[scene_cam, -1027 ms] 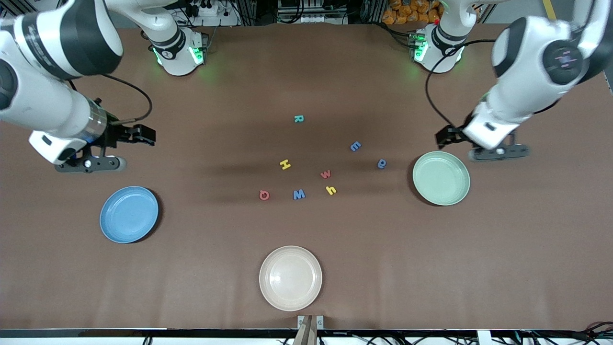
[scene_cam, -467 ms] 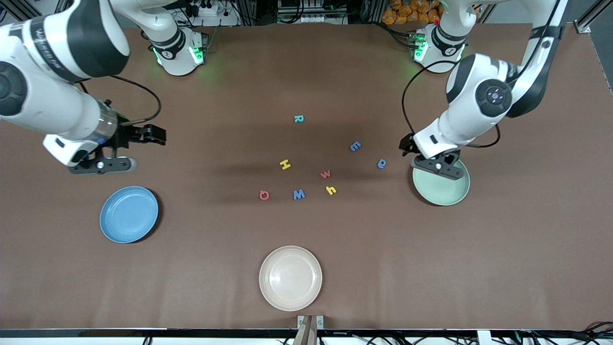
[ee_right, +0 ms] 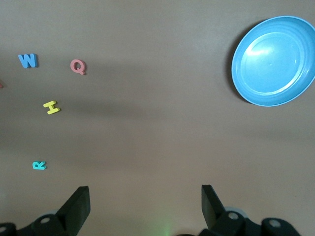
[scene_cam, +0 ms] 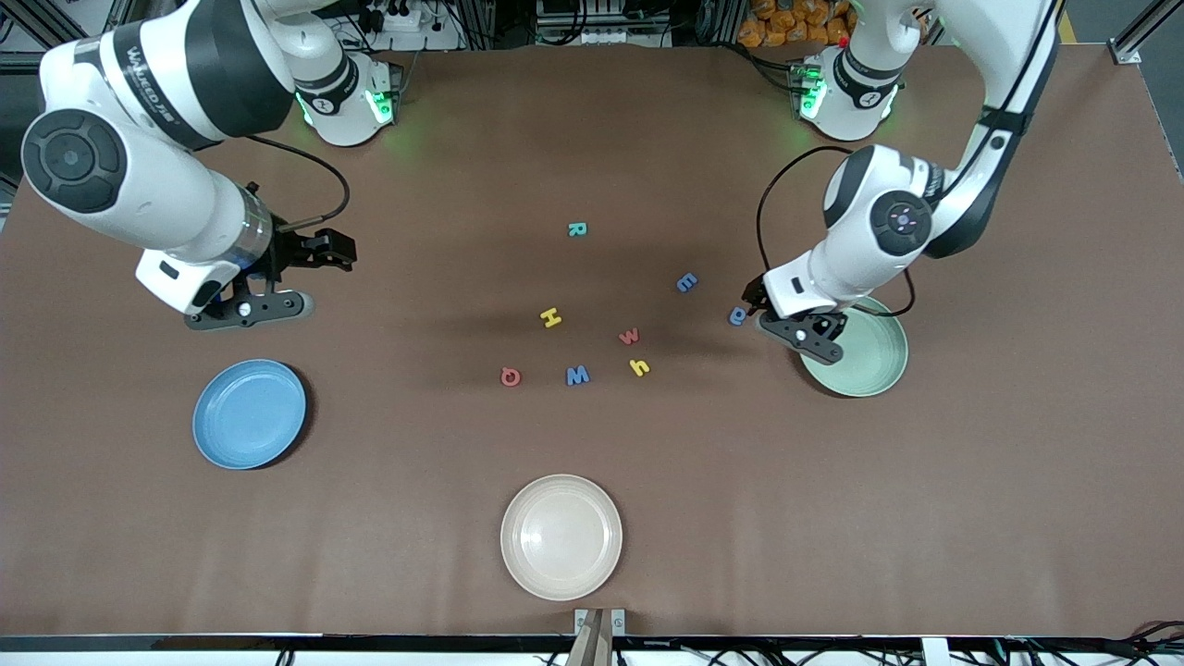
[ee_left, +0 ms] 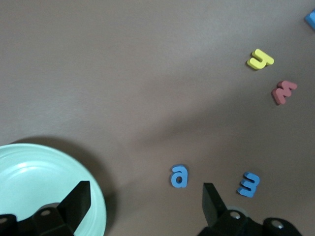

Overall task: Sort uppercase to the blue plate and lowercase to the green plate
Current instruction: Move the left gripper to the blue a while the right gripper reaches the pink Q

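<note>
Surface (scene_cam: 832, 518): brown, matte, flat. Nothing sorted yet; all eight letters lie loose on it.

Blue plate (scene_cam: 249, 413): empty, lying just past your right gripper (scene_cam: 248, 310) toward the front camera. That gripper hangs with its jaws spread wide, holding nothing.

Green plate (scene_cam: 865, 356): empty, right under and beside your left gripper (scene_cam: 803, 338), whose jaws are also spread and empty. The cream plate (scene_cam: 561, 536) is no part of the sort; leave it.

Uppercase, all out toward mid-table from the right gripper: blue W (scene_cam: 577, 375), pinkish-red Q (scene_cam: 510, 376), yellow H (scene_cam: 550, 318), teal R (scene_cam: 575, 229).

Lowercase: blue a (scene_cam: 737, 316) lies just beside the left gripper, the closest pick; blue m (scene_cam: 686, 282) is near it; pinkish-red w (scene_cam: 629, 336) and yellow h (scene_cam: 638, 367) lie further toward mid-table.

Handling, as judged:
- The letters look like thin foam: very light, soft, not fragile. Expect them to squash under a hard pinch and to skid on the surface if one finger arrives first.
- They lie flat, so you must come straight down and close across a narrow outer width, fingertips touching the surface.
- For the a, pinch across its round body.
- On release, light foam may cling to a pad; open fully, low over the plate.
</note>
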{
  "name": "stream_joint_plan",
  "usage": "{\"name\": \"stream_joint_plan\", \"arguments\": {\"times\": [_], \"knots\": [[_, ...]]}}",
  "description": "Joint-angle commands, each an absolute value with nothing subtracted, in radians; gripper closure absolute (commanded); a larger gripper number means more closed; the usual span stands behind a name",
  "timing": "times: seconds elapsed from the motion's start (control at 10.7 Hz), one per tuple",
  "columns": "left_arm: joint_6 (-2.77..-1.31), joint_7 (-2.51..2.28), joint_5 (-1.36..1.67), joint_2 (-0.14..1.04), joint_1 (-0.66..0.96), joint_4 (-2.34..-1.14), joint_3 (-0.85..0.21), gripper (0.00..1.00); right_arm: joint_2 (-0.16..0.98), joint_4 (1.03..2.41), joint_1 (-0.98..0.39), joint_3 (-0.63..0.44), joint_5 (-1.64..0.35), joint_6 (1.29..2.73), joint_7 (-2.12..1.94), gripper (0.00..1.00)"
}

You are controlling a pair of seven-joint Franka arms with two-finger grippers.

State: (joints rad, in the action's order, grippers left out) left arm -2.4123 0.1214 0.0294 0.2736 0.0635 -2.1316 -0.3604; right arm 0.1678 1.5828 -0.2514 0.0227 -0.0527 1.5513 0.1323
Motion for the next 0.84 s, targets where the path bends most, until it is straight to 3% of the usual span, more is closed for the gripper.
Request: {"name": "stream_joint_plan", "arguments": {"times": [0.0, 0.75], "knots": [[-2.45, 0.132, -0.056, 0.294, 0.092, -2.138, -0.362, 0.0, 0.184, 1.572, -0.241, 0.021, -0.061, 1.607, 0.132, 0.0], [-2.553, 0.172, -0.115, 0.339, 0.124, -2.174, -0.365, 0.0, 0.27, 1.558, -0.299, 0.025, -0.104, 1.706, 0.137, 0.0]]}}
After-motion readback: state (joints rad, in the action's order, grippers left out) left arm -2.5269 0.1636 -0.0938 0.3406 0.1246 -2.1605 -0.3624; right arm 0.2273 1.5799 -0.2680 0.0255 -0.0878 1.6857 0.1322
